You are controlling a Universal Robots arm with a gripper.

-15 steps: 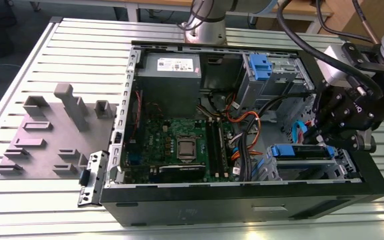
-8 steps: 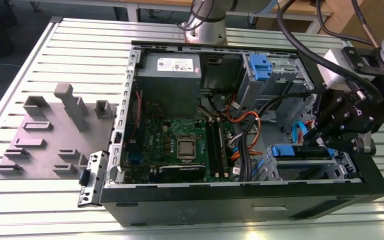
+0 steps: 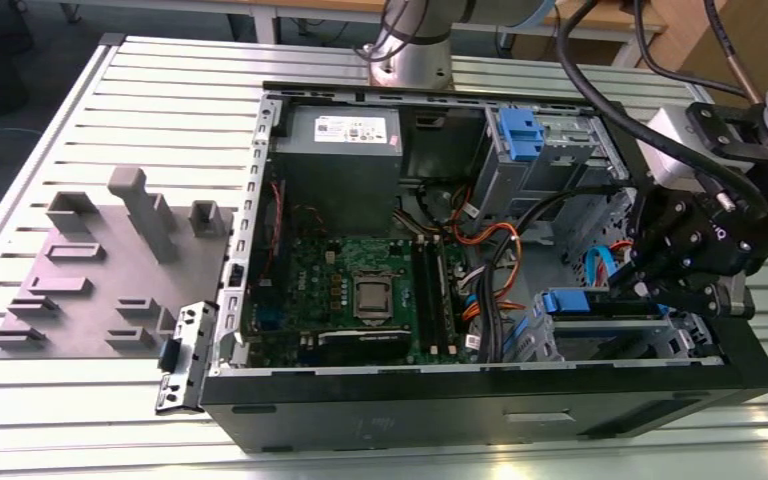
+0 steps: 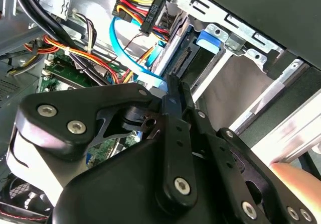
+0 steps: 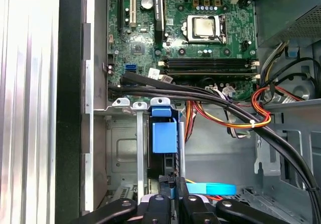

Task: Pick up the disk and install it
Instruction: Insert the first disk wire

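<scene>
Black linkage arms of the hand (image 4: 173, 91) are filling the foreground in the second wrist view, its fingers drawn narrow together just behind the disk (image 5: 164, 133). That disk is sitting on edge in the metal drive cage (image 5: 125, 148) at the corner of the open computer case (image 3: 491, 400), its blue carrier tab facing the motherboard (image 5: 200, 33). Whether the fingers are actually pinching the disk, I cannot tell. Black cables (image 5: 200, 96) are running across just beside the tab.

Bright even light, glare on slatted table (image 3: 131, 90), sharp focus
</scene>
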